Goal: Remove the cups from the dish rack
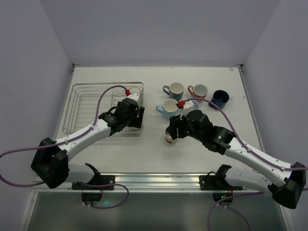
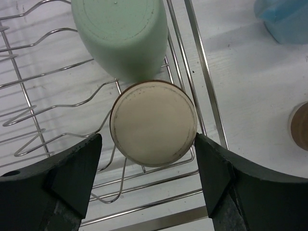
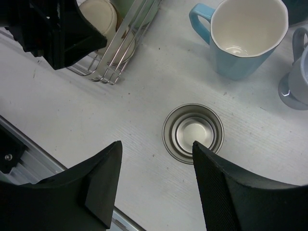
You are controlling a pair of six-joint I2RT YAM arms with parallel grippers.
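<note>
The dish rack (image 1: 82,103) sits at the left of the table. In it a beige tumbler (image 2: 153,123) and a pale green tumbler (image 2: 122,36) stand upside down at the rack's right end. My left gripper (image 2: 149,163) is open above the beige tumbler, one finger on each side of it, not touching. My right gripper (image 3: 156,144) is open and empty above the table, just beside a second tumbler (image 3: 193,133) that stands upright on the table. A grey-teal mug (image 1: 174,90), a salmon pink mug (image 1: 198,91), a navy mug (image 1: 220,98) and a light blue mug (image 1: 168,109) stand on the table.
The light blue mug (image 3: 243,36) stands close behind the upright tumbler, the grey-teal mug (image 3: 296,72) behind it. The rack's corner (image 3: 120,53) and the left gripper (image 3: 53,29) lie close to the left of my right gripper. A metal rail (image 1: 159,180) runs along the near edge.
</note>
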